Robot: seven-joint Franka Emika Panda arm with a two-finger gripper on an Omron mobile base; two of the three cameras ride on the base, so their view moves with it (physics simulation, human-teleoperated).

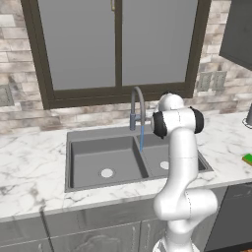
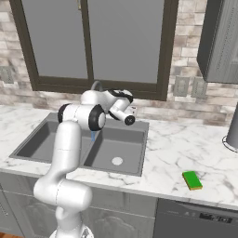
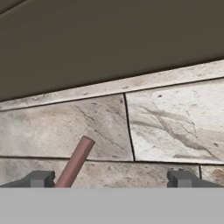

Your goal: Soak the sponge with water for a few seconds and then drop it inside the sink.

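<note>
One dark grey double-basin sink sits in the white marble counter, two basins split by a centre divider, one round pale drain in each. One grey arched faucet drops a thin blue stream of water beside the divider. My two-finger gripper stands with its jaws spread wide and holding nothing, facing the stone-tile wall, a reddish rod just inside one fingertip. One small green-and-yellow sponge lies on open counter right of the sink, near the front edge, well apart from my gripper.
</note>
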